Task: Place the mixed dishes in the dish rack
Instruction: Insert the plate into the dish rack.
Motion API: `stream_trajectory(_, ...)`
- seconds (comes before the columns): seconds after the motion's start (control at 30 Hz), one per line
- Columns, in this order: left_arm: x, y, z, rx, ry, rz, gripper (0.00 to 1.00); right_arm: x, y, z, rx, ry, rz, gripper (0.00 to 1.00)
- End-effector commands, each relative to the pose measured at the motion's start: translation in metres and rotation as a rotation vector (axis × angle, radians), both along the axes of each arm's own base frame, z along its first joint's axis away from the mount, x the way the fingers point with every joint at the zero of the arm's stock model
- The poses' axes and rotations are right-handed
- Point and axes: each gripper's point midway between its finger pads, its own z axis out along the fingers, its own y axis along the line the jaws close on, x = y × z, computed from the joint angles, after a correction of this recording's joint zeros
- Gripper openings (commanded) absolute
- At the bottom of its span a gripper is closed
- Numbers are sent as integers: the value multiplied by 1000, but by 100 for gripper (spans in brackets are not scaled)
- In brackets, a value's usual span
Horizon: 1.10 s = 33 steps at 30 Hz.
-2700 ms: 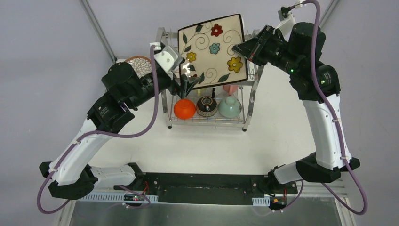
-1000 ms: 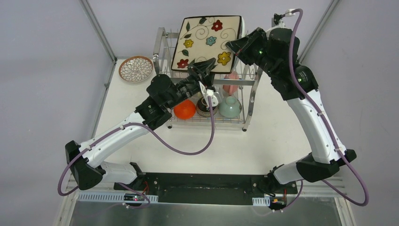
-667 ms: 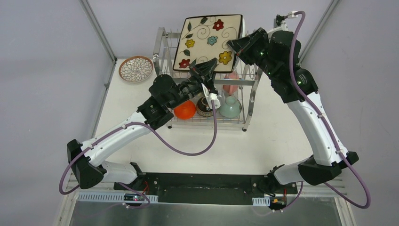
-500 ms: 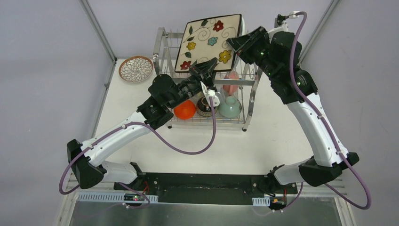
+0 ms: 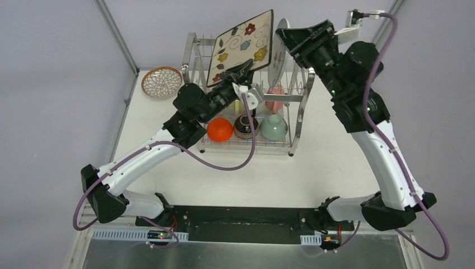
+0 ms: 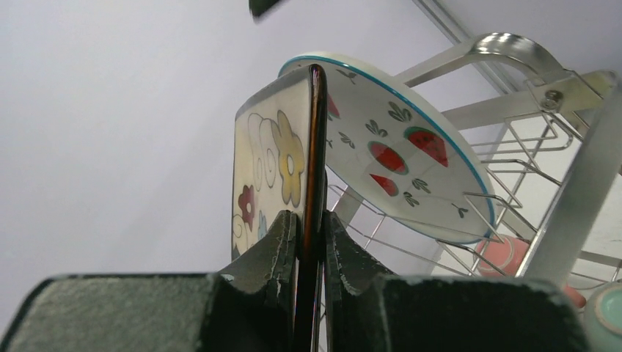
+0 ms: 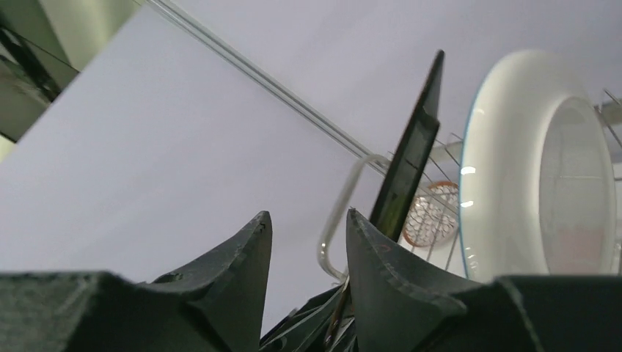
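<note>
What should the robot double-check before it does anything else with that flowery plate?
1. Left gripper clamped on the floral plate edge: ok.
2. Right gripper clear of that plate: ok, open, nothing between its jaws.
3. Floral plate seated in a rack slot: cannot tell, its lower edge is hidden.
4. Gap to the strawberry plate: cannot tell, they are close together.
5. All dishes loaded: not ok, the petal plate lies on the table.
</note>
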Motion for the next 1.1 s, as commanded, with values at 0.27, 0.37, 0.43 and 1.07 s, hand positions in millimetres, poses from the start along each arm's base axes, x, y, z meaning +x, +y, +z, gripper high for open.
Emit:
stream_trajectory(0.27, 5, 6, 28, -255, 123, -66, 0, -47, -32, 65, 87, -205, -14, 56)
stream_trajectory(0.37, 3, 5, 30, -282, 147, -91, 0, -53, -35, 65, 81, -217, -13, 61)
stream_trajectory(0.43, 1, 5, 32, -299, 165, -110, 0, -55, -37, 61, 69, -219, -15, 67)
stream_trajectory(1.07, 15, 6, 63, -435, 176, -117, 0, -79, -67, -13, -30, -168, -87, 100)
